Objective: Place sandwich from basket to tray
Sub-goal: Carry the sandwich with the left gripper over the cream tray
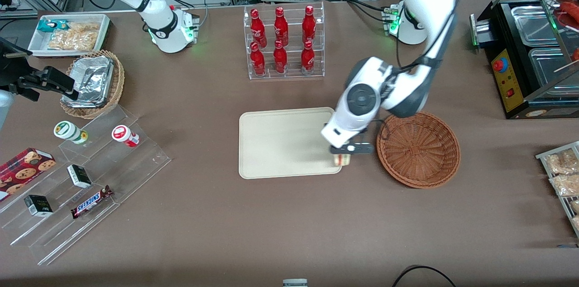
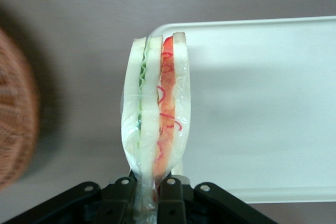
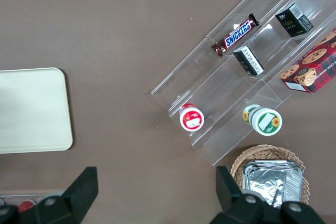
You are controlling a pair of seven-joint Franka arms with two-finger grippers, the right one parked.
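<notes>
- One gripper [image 1: 346,151], the left arm's, hangs above the corner of the tray [image 1: 280,142] that is nearest to the basket [image 1: 418,149] and to the front camera.
- Its two black fingers [image 2: 170,190] are closed on the sandwich [image 2: 155,114], pinching the narrow end of its clear wrapping.
- Seen from the wrist camera, the sandwich stands out straight from the fingertips, toward 12 o'clock, edge-on, with the white bread slices, a green layer and a red-orange layer all showing.
- From the front camera only a small pale piece of the sandwich [image 1: 342,159] shows, directly under the gripper, over the rim of the tray; I cannot tell if it touches the tray.
- On the table, the basket lies at about 3 o'clock from the gripper, just beside it but apart, and holds nothing that I can see.
- At about 9 o'clock from the gripper spreads the flat surface of the tray, cream-beige and bare.
- At about 11 o'clock, farther from the front camera, stands a clear rack of red bottles [image 1: 282,42].
</notes>
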